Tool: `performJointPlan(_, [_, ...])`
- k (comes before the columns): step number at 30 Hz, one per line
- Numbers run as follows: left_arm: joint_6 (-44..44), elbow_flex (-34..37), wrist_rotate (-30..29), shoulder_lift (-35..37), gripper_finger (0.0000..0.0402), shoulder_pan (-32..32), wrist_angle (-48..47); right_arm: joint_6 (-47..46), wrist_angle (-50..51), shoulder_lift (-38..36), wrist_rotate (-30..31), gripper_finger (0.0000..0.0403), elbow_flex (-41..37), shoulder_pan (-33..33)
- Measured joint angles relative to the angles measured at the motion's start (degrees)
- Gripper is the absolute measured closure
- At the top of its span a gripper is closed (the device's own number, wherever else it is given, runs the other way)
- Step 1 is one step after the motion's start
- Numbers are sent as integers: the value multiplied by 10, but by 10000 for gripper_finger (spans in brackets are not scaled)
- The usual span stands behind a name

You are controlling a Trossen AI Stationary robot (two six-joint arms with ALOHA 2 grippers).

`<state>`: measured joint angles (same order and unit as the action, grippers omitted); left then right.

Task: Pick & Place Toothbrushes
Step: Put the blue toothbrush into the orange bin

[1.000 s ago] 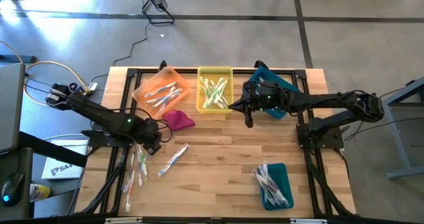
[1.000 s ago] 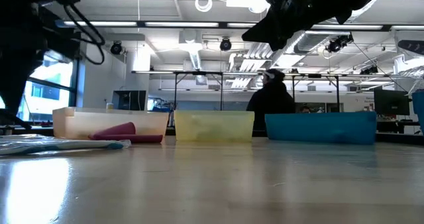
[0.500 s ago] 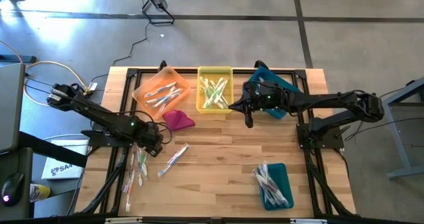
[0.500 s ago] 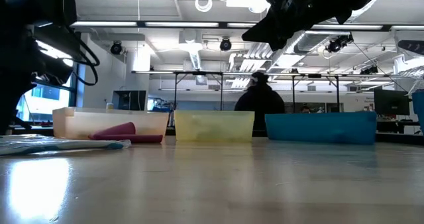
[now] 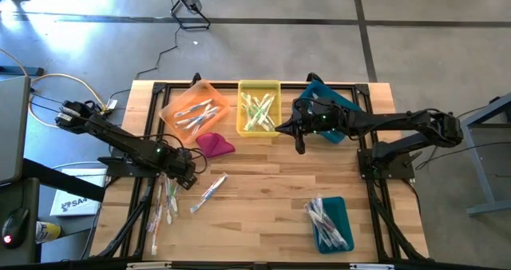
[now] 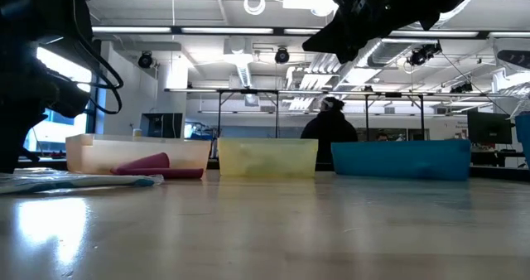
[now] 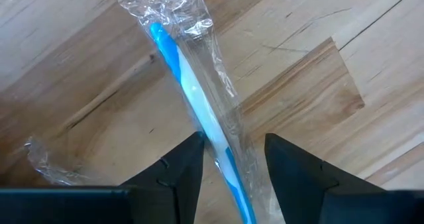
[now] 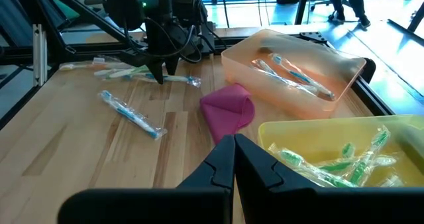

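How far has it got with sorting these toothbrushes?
Partly done: toothbrushes already lie in the orange bin, yellow bin and teal bin. In hand: the left tool stands open astride a wrapped blue toothbrush, not gripping yet. Left: loose toothbrushes on the table. The shut right tool waits by the yellow bin.
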<state>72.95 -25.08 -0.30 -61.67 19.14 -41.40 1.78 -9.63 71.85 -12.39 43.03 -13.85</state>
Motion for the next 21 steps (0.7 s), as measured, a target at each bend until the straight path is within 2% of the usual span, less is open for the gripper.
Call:
performJointPlan(5, [0, 1, 2, 0, 252, 0, -2, 0, 0, 0, 0, 400, 0, 0])
performJointPlan(15, [2, 3, -10, -1, 369, 0, -8, 0, 0, 0, 0, 400, 0, 0])
performJointPlan(18, [1, -2, -14, -1, 388, 0, 1, 0, 0, 0, 0, 400, 0, 0])
performJointPlan(21, [-12, -10, -16, 0, 388, 0, 25, 0, 0, 0, 0, 400, 0, 0])
